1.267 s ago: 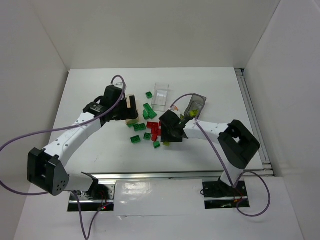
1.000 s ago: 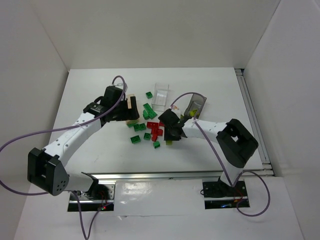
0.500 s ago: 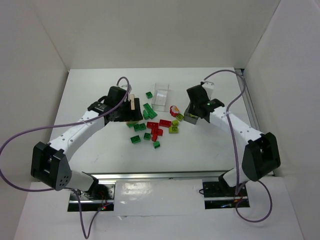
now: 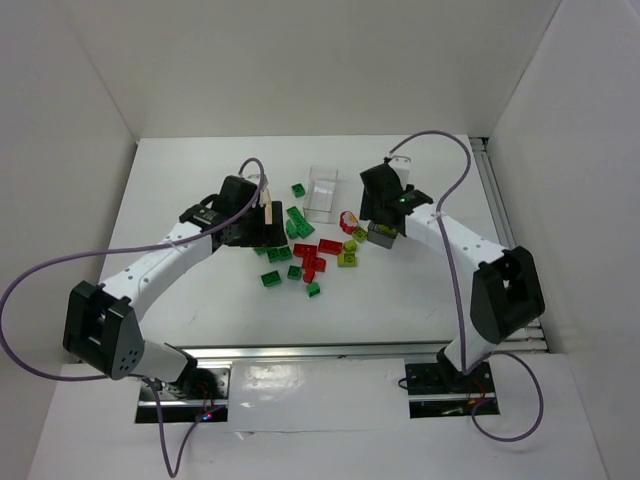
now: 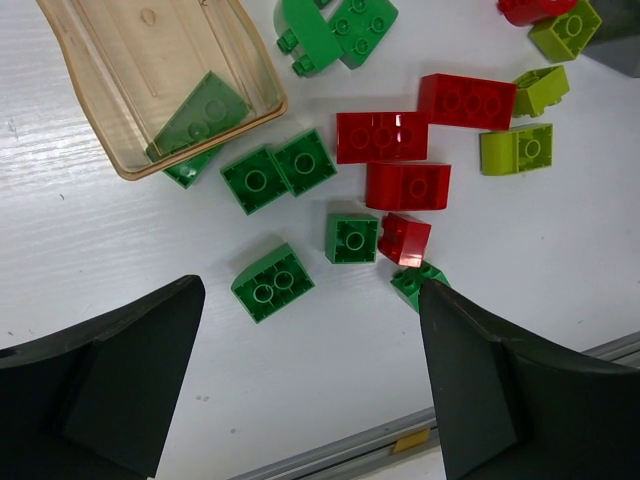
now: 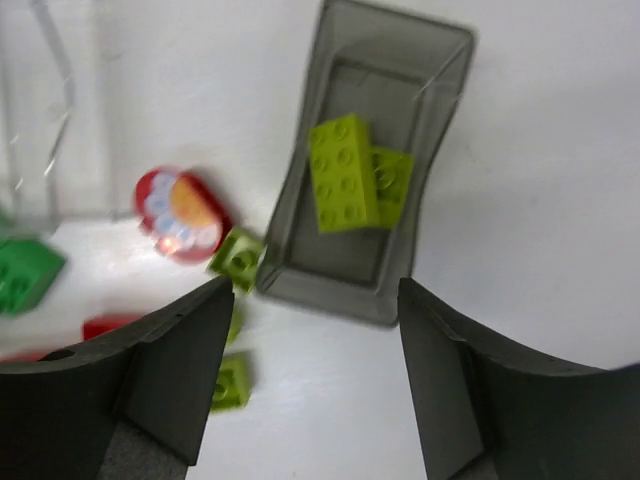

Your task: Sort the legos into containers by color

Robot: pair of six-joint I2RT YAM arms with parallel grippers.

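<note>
The left gripper [image 5: 310,300] is hovering over the pile with its jaws spread wide and nothing between them. One dark green brick [image 5: 272,283] is lying just ahead of the gap, nearer the left finger [image 5: 120,390], and a smaller green brick [image 5: 352,238] is sitting a little farther ahead. The amber-tinted container [image 5: 130,70], with one green piece [image 5: 200,115] just outside it, is lying beyond the left finger, and the red bricks [image 5: 381,137] are lying beyond the right one. Judging by this, a green pick is in hand, and it is calling for a descent and a narrow close on one brick without catching its neighbour. The clear container [image 4: 322,192] is standing between the arms and appears to be holding nothing. The right gripper [image 6: 312,295] is likewise gaping and carrying nothing. The grey-tinted container [image 6: 410,60] is lying straight ahead of its gap and holding two yellow-green bricks [image 6: 343,172]. A loose yellow-green brick [image 6: 237,258] is lying just beside that box, ahead of the left finger, making it the likely next grab. A round red piece [image 6: 182,213] is showing a pale patch too blurred to make out, and no brand, label or writing can be read anywhere.
</note>
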